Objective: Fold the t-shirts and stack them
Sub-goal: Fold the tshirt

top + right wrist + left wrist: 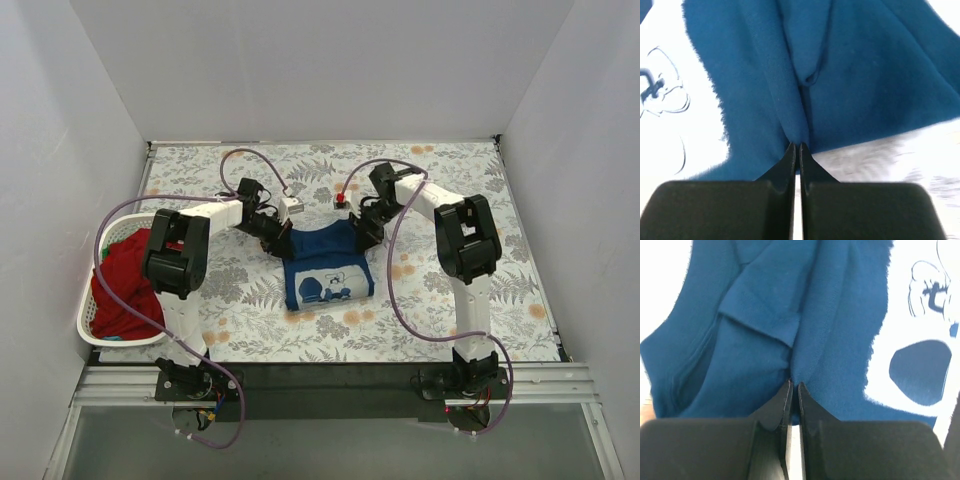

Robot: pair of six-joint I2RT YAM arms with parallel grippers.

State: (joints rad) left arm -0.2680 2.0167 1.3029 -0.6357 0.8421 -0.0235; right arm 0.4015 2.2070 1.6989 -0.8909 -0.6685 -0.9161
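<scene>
The navy blue t-shirt [322, 268] with a white printed graphic lies partly folded in the middle of the table. My left gripper [282, 243] is shut on its left side edge; in the left wrist view the gripper [794, 385] pinches a fold of blue cloth [805, 330]. My right gripper [362, 232] is shut on the right side edge; in the right wrist view the gripper [796, 146] pinches the blue cloth [840, 75] at its edge. A red t-shirt [125, 285] lies in the basket, with a sliver of teal cloth [118, 338] under it.
A white slatted laundry basket [88, 320] stands at the table's left edge. The grey-and-orange floral table cover [500, 290] spans the table. White walls close in the left, right and back. Purple cables loop off both arms.
</scene>
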